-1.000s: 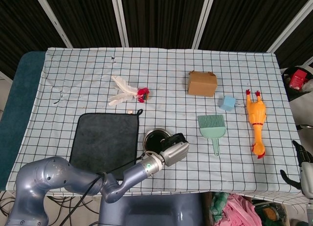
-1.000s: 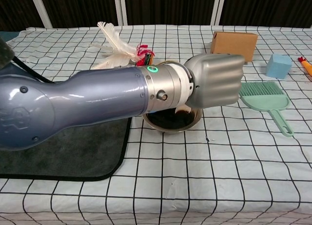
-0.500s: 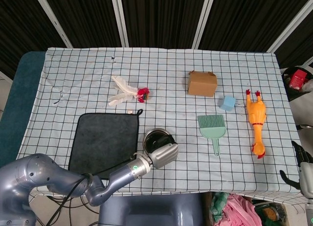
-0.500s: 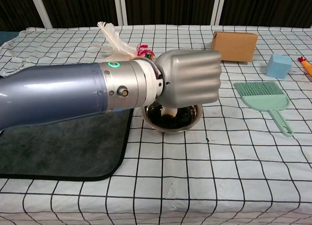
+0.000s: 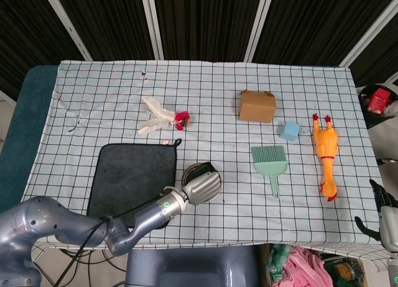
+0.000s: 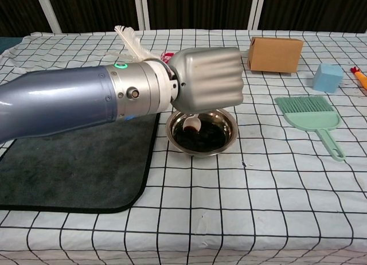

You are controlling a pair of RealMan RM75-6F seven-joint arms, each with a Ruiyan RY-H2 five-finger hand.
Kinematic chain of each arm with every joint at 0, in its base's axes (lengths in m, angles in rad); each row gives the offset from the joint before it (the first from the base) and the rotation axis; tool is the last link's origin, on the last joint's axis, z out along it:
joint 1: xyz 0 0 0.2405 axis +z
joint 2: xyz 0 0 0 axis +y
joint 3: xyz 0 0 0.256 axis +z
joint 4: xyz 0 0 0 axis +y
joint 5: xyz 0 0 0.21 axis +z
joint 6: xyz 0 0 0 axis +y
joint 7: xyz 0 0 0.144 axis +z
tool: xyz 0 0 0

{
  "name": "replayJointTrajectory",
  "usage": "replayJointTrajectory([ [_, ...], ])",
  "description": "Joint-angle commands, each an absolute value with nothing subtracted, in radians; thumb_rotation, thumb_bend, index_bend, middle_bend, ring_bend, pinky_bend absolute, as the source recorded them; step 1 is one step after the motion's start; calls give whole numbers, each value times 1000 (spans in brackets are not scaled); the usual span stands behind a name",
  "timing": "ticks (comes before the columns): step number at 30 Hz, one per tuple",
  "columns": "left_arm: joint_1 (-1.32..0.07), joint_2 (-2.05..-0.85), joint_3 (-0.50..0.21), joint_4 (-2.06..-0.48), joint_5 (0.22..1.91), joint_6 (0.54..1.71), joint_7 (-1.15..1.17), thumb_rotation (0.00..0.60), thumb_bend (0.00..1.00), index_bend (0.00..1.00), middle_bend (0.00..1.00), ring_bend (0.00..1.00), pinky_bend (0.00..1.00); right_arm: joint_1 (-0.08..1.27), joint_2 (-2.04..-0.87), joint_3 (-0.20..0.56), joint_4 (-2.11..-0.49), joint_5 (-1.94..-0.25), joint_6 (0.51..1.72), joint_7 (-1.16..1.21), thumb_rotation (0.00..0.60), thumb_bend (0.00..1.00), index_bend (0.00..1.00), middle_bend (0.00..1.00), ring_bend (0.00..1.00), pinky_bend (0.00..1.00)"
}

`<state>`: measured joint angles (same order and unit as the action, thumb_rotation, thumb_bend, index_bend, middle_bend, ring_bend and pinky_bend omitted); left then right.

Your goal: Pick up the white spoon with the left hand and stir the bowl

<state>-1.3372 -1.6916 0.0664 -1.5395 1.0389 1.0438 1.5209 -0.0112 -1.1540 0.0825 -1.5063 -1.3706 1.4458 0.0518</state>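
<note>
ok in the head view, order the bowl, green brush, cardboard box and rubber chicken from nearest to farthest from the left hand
1. Bowl, directly under the left hand.
2. Green brush, to the hand's right.
3. Cardboard box, farther back and right.
4. Rubber chicken, near the table's right edge.

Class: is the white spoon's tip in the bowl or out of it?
In: below the left robot hand, the spoon dips inside the bowl.
</note>
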Motion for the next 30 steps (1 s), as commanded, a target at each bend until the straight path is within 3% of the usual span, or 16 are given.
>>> replayJointTrajectory([
  [1,-1326,-1715,37,-1504,1056,1034,1459,600,489,740,985,923,874,-11,-1154,82,-1506,-1370,1445,51,600,221,0,113,178,256],
  [10,-1292,-1738,-8,-1499,963,1024,1415,600,432,664,971,914,874,-12,-1153,85,-1505,-1366,1445,57,600,221,0,113,178,256],
  [15,-1291,-1738,-36,-1526,865,1026,1449,600,260,407,956,908,874,-12,-1154,85,-1505,-1367,1446,55,600,221,0,113,178,256],
  [18,-1298,-1732,-40,-1540,827,1031,1479,600,172,326,952,908,874,-12,-1155,86,-1505,-1365,1447,53,600,221,0,114,177,256],
  [26,-1305,-1705,-59,-1580,753,1090,1537,600,154,216,923,883,871,-11,-1159,85,-1503,-1362,1442,49,600,220,0,113,178,256],
  [30,-1286,-1654,-75,-1638,777,1165,1519,600,153,216,804,752,789,-10,-1160,84,-1502,-1362,1440,46,600,221,0,113,178,256],
])
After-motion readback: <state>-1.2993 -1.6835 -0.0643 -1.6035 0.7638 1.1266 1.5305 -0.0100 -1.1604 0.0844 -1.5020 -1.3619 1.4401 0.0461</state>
